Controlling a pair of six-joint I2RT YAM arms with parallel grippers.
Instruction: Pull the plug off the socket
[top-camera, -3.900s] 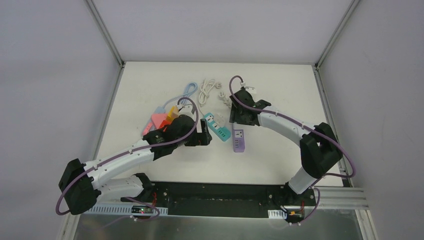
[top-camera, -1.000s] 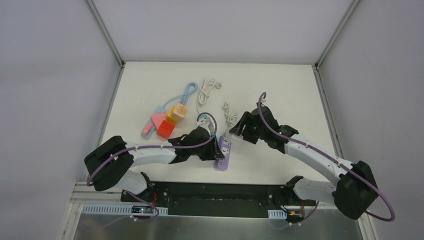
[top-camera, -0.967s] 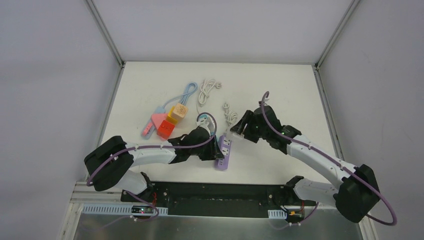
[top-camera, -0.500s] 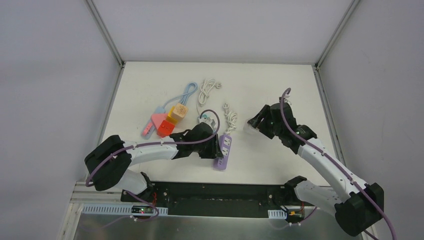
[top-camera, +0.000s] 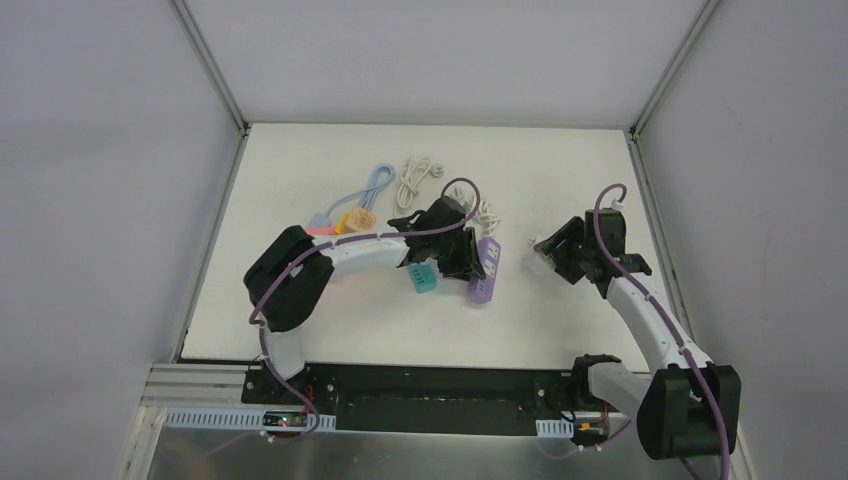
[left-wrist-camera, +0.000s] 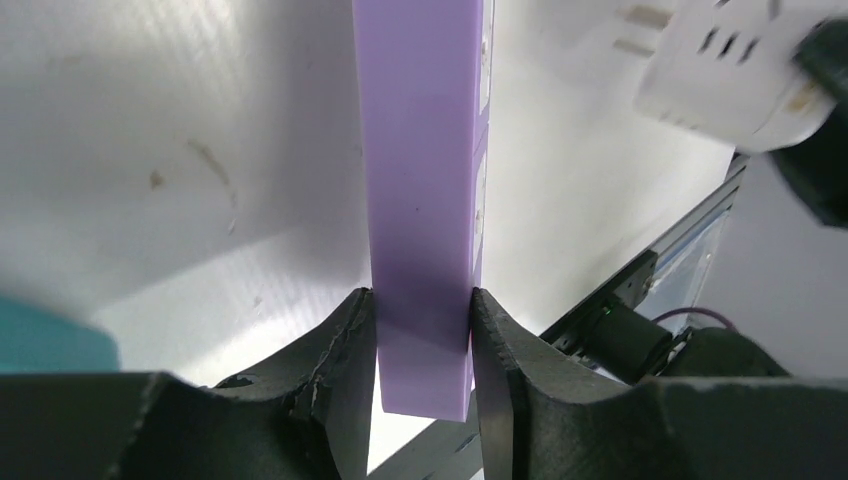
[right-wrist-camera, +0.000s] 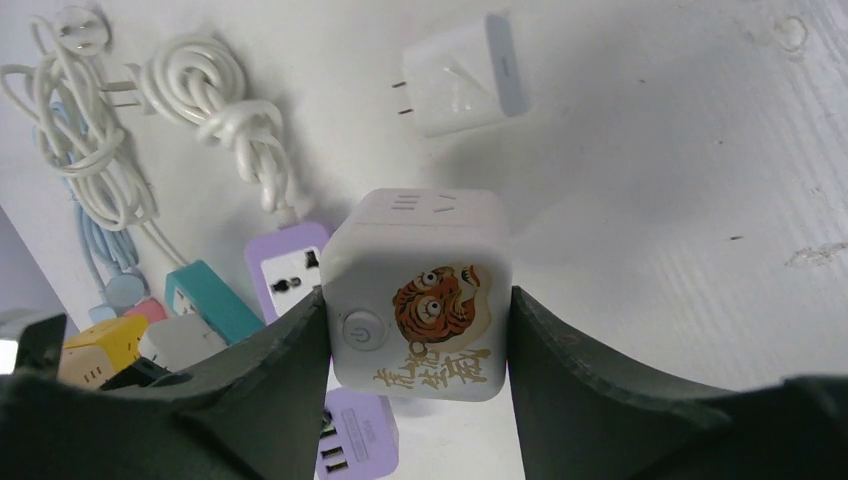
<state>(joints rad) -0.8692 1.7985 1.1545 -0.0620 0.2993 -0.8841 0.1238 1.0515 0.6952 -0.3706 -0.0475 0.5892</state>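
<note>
The socket is a purple power strip (top-camera: 485, 270), gripped edge-on between the fingers of my left gripper (left-wrist-camera: 422, 340), which is shut on its near end. The strip (left-wrist-camera: 420, 150) runs straight away from the camera in the left wrist view. The plug is a white cube (right-wrist-camera: 418, 295) with a tiger sticker and a power button. My right gripper (right-wrist-camera: 415, 330) is shut on its sides. The plug (left-wrist-camera: 735, 60) hangs apart from the strip, to its right. From above, my right gripper (top-camera: 548, 256) sits well right of the strip with bare table between them.
A teal power strip (top-camera: 422, 278) lies just left of the purple one. Knotted white cords (right-wrist-camera: 215, 110) and a blue cable (top-camera: 378, 185) lie beyond. Yellow and red cube sockets (top-camera: 352, 222) sit under the left arm. A small white adapter (right-wrist-camera: 460, 75) rests on the table.
The plug has come away from the purple strip. My right gripper carried it off to the right, while my left gripper moved the strip farther from the bases and rightward.
</note>
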